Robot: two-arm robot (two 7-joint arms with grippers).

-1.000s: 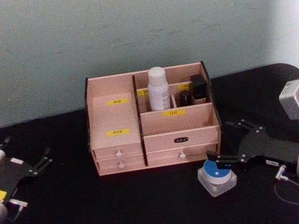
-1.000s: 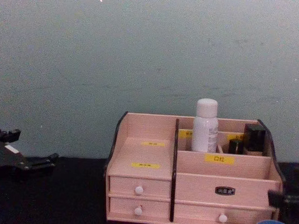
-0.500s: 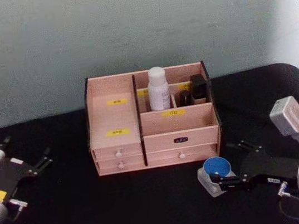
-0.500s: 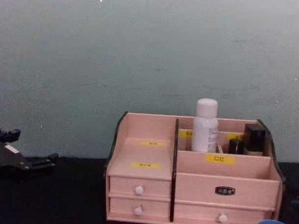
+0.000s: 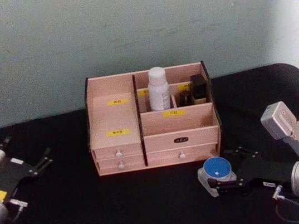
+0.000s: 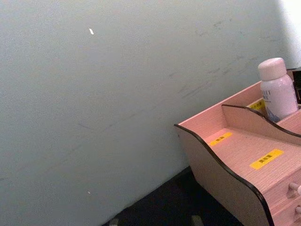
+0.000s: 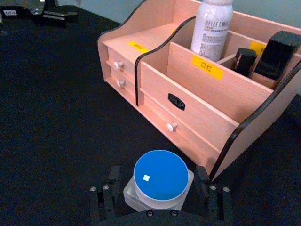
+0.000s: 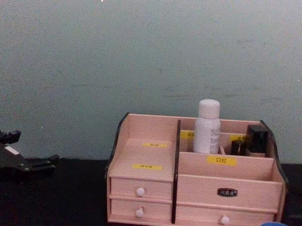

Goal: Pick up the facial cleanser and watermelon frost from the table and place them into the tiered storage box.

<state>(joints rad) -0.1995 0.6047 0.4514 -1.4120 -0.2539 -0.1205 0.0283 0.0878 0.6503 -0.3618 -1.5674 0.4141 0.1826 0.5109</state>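
Head view: my right gripper (image 5: pixel 224 172) straddles the watermelon frost (image 5: pixel 216 169) on the table (image 5: pixel 152 207), just in front of the tiered storage box (image 5: pixel 114 117). The facial cleanser (image 5: pixel 158 88) stands upright in a back compartment. Right wrist view: fingers spread, slim gaps beside the jar. Chest view: left gripper (image 8: pixel 28 148) spread wide, far left.

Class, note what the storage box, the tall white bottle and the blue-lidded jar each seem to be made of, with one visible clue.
The tiered storage box: likely wood or veneered board, matt, pale grain, dark cut edges. The facial cleanser: probably plastic, smooth opaque white. The watermelon frost: translucent body, glass or clear plastic; blue lid with a glint, probably plastic.
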